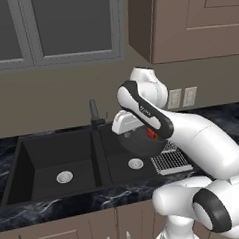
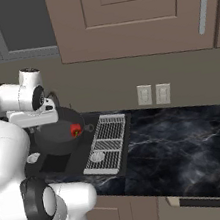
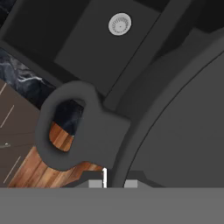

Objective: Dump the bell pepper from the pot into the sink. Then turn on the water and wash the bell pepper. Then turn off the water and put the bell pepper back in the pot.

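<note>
My gripper [image 3: 105, 183] is shut on the rim of the dark pot [image 3: 183, 131], next to its loop handle [image 3: 65, 127]. The pot [image 1: 140, 144] hangs in the air over the right basin of the black sink [image 1: 100, 158], with my gripper [image 1: 127, 133] at its left edge. The red bell pepper [image 1: 151, 134] lies inside the pot, against its right side, partly behind my arm. From the right, the pot [image 2: 58, 134] appears tipped, the bell pepper [image 2: 76, 130] sits at its right wall, and my gripper [image 2: 38, 125] is above the sink [image 2: 55, 163].
A dark faucet [image 1: 94, 113] stands behind the sink's divider. Each basin has a silver drain [image 1: 135, 163]. A silver wire rack [image 2: 107, 143] lies on the right part of the black sink. Wall outlets [image 2: 153, 94] and cabinets are above.
</note>
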Robot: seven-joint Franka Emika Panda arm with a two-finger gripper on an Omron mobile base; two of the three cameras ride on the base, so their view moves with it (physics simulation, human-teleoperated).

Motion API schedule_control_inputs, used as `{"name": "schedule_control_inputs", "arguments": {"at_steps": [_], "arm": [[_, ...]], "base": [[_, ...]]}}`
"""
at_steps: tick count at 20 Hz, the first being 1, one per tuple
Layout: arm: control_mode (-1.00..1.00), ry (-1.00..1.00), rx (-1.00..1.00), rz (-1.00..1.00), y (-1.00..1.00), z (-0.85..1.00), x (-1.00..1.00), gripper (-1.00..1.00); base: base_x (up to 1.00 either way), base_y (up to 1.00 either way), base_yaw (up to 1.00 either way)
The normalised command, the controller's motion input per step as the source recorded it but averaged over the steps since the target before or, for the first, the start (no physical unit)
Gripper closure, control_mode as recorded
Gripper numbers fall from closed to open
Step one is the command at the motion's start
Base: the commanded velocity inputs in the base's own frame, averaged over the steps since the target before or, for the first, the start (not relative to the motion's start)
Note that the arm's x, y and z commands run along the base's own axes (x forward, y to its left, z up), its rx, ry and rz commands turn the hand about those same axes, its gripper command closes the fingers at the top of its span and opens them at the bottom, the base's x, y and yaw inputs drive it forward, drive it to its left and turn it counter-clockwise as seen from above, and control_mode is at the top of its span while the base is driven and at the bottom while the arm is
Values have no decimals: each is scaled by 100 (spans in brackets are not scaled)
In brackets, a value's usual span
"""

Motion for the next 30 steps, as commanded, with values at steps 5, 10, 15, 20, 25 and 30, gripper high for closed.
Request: {"name": "schedule_control_inputs", "arguments": {"at_steps": [5, 10, 15, 20, 25, 30], "arm": [[-100, 9, 0, 7, 86, 12, -23, 100], [-100, 12, 1, 8, 85, 5, -25, 100], [-100, 12, 1, 9, 81, 5, -35, 100], [-100, 11, 3, 9, 73, 1, -28, 100], [-100, 9, 9, 12, 53, 0, -1, 100], [-100, 4, 15, 12, 40, 0, 26, 100]], "base": [[0, 0, 0], [0, 0, 0], [0, 0, 0], [0, 0, 0], [0, 0, 0], [0, 0, 0]]}}
